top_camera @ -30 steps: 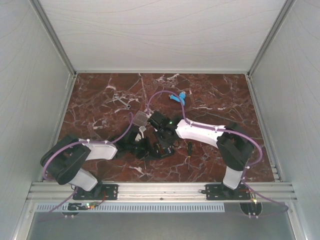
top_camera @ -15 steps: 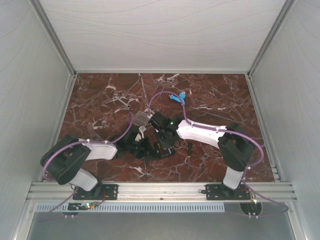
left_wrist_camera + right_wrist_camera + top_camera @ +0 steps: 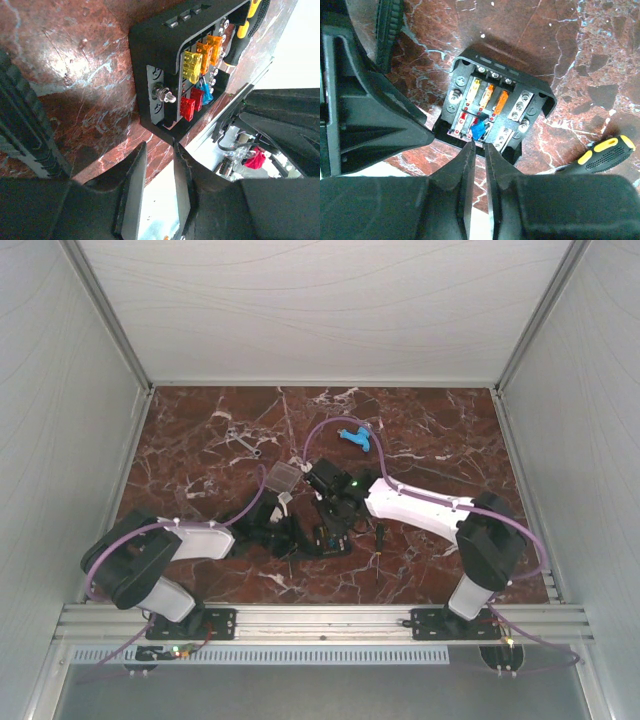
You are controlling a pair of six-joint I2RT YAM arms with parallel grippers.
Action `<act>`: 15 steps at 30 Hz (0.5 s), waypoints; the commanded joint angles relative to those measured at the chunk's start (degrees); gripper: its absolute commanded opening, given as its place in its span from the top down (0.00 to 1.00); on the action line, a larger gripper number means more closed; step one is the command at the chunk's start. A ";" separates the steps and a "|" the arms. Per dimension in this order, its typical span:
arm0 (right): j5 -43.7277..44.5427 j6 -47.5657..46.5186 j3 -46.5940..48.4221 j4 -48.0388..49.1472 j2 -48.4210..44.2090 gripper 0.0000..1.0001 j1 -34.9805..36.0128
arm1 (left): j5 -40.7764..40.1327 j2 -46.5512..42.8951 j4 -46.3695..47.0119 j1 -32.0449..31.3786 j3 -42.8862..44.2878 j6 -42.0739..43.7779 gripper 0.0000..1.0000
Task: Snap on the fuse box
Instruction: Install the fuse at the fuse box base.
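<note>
When looking down from the top view, find the tray [image 3: 325, 536] just below the middle of the table [image 3: 450, 440], between the left gripper [image 3: 288, 531] at its 9 o'clock and the right gripper [image 3: 336, 516] at its 1 o'clock. Spot the lid [image 3: 283, 477] lying flat at the tray's 11 o'clock, apart from it and not yet on. Note a screwdriver [image 3: 378, 536] at the tray's 3 o'clock and a blue piece [image 3: 355, 437] farther off at 1 o'clock.

Turning to the left wrist view, see the tray at 1 o'clock, open face showing yellow, orange, red and blue fuses [image 3: 192, 65], one corner meeting the fingertips [image 3: 136, 167]. Read the jaws as slightly apart; cannot tell whether pinching that corner or merely bracing it.

Turning to the right wrist view, find the tray at 12 o'clock, uncovered, near wall just beyond the tips. Read the jaws as barely parted, with nothing between them.

Judge the right arm the nearer and freer one for the blue fuse. Expect to go back down to the blue fuse in the tray, leaving the lid where it lies for now.
</note>
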 commanded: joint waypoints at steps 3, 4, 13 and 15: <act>-1.39 1.36 0.15 -0.29 0.04 0.84 -0.26 | -0.90 0.30 1.85 -0.23 1.38 -0.03 0.72; -1.35 1.39 0.13 0.21 0.00 0.83 -0.20 | -0.98 0.25 1.89 -0.23 1.38 -0.02 0.71; -1.35 3.37 -2.03 5.89 2.03 0.78 0.50 | -0.95 0.38 2.18 -0.23 1.25 -0.18 0.71; -1.68 3.62 -2.18 6.20 2.96 0.78 0.49 | -0.99 0.39 2.17 -0.23 1.29 -0.10 0.71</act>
